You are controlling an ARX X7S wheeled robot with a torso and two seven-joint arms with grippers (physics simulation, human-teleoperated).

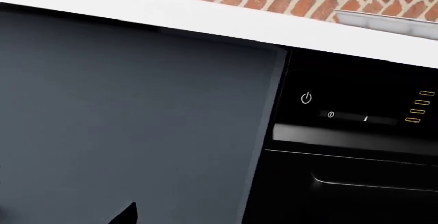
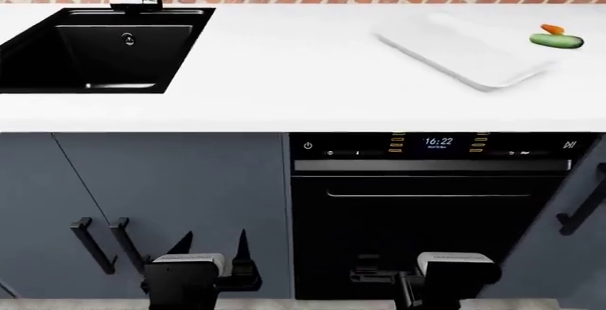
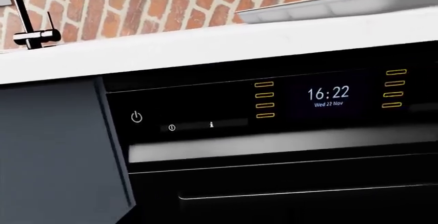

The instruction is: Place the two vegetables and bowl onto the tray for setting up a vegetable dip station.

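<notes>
Left gripper: held low in front of the cabinet doors, fingers spread apart, nothing gripped.
Right gripper: low in front of the oven; opening cannot be told, nothing seen gripped.
Tray: on the counter, right of centre, nothing on it.
Cucumber: far right on the counter, just beside the tray's right end.
Carrot: just behind the cucumber, nearly touching.
Bowl: not seen in any view.
Counts: one tray, one cucumber, one carrot, zero bowls visible, one sink.
Risk: the counter edge could be struck as the arms are raised from below; the long vegetables could be rolled away if nudged; white tray on white counter is easily misjudged.
</notes>
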